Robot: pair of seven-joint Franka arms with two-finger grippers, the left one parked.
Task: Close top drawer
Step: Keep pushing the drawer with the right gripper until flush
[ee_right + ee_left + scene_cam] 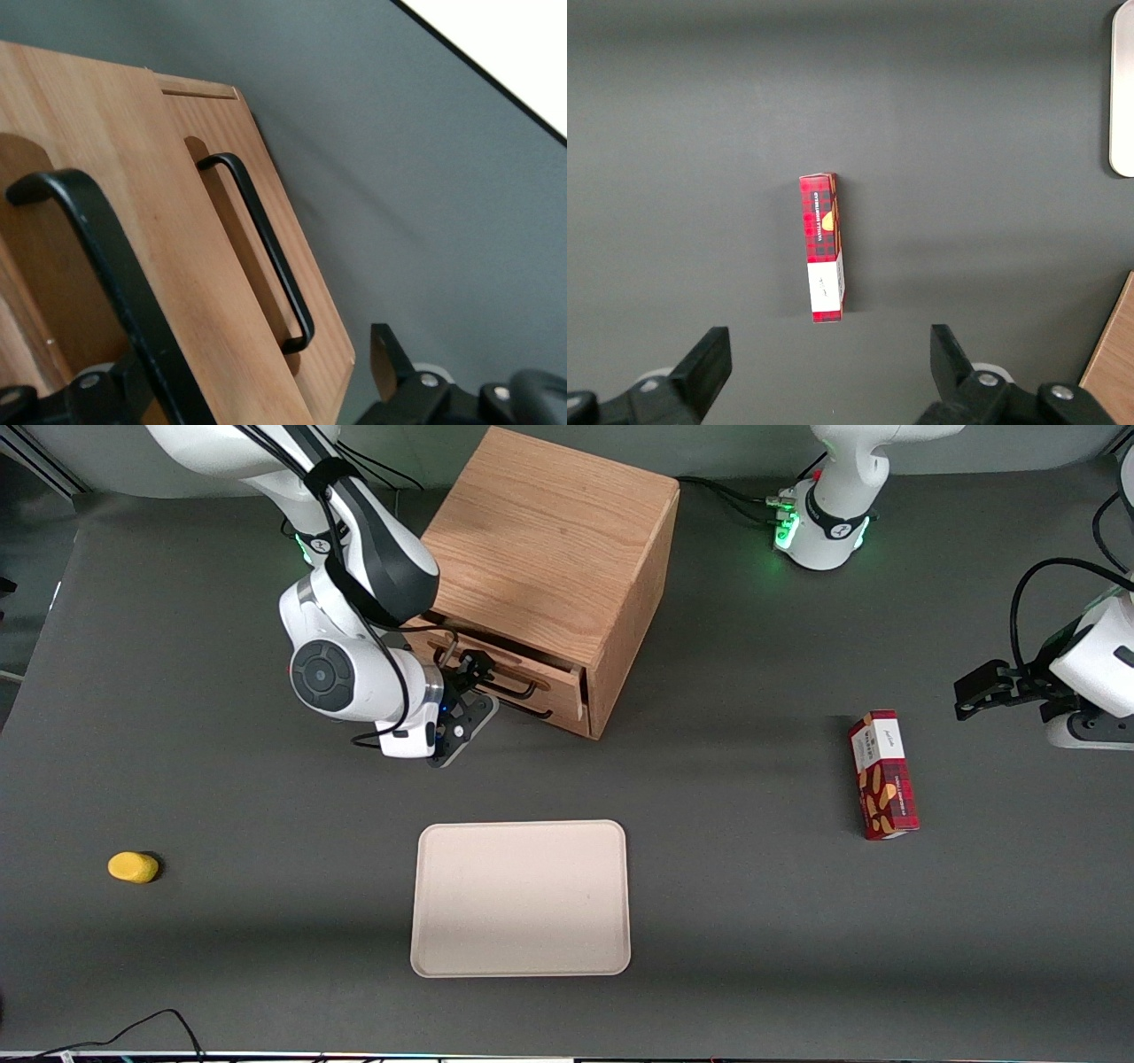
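1. Cabinet [549, 558] of oak stands on the dark grey table [753, 921], in the part farther from the front camera; its drawer fronts face mostly toward the camera and slightly toward the working arm's end of the table.
2. Its top drawer [518, 669] sticks out a little from the cabinet face, so it is not yet shut; the lower drawer [257, 257] sits further in, its own black handle [266, 257] plain in the right wrist view.
3. The right arm's gripper [465, 677] is right in front of the top drawer, level with its black wire handle [111, 292].
4. In the right wrist view the fingers [385, 363] stand well apart, and the top drawer's handle runs down toward the gap between them; I cannot tell whether either finger touches it.
5. A beige tray [521, 899] lies flat, nearer the front camera than the cabinet.
6. A small yellow object [133, 866] rests toward the working arm's end of the table.
7. A red snack box [882, 775] lies on its side toward the parked arm's end, well apart from the tray.
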